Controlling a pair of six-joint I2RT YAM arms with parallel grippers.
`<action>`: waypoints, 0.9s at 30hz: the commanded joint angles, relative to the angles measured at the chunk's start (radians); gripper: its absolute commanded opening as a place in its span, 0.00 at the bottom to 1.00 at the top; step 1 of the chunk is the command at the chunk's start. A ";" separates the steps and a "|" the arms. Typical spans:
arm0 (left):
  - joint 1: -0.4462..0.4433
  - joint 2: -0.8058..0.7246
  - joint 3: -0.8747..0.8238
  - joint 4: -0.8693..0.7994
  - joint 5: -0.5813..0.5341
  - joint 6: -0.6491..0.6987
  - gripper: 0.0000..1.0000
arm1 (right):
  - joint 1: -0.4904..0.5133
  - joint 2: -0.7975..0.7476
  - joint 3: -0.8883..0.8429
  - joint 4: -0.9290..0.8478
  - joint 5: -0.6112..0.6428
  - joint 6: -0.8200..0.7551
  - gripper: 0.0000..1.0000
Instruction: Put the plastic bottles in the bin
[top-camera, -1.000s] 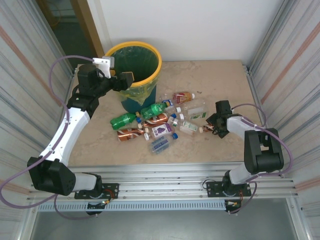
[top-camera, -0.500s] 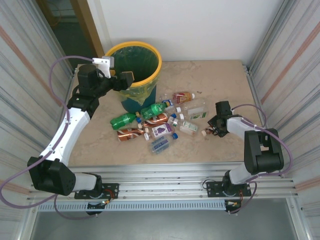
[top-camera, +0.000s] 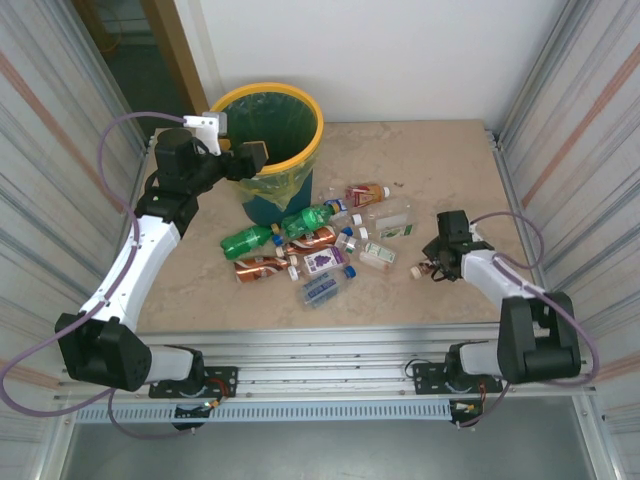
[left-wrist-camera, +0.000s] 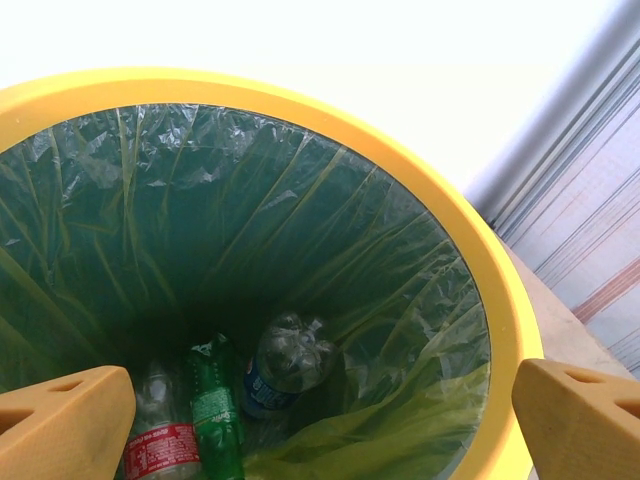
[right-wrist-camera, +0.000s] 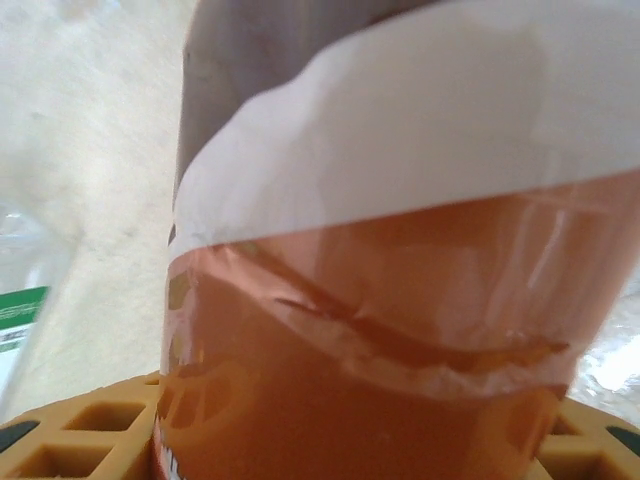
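With the right pincer (top-camera: 436, 263) closed on a brown-orange bottle (right-wrist-camera: 380, 300) at the desk's (top-camera: 450, 170) right, the pick looks done, and next comes a long carry left to the bin (top-camera: 320, 130), over whose rim the left pincer (top-camera: 250, 158) hangs open, empty.

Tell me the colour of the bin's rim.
The bin's rim is yellow, best seen in the left wrist view.
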 joint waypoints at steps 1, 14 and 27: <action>0.005 -0.032 -0.013 0.007 0.018 -0.038 0.97 | 0.014 -0.119 -0.004 -0.029 0.074 -0.084 0.35; -0.049 -0.030 0.003 0.007 0.040 -0.018 0.97 | 0.139 -0.508 0.025 0.078 0.058 -0.294 0.33; -0.214 0.057 0.096 0.074 0.231 -0.011 0.97 | 0.427 -0.453 0.141 0.341 0.015 -0.613 0.34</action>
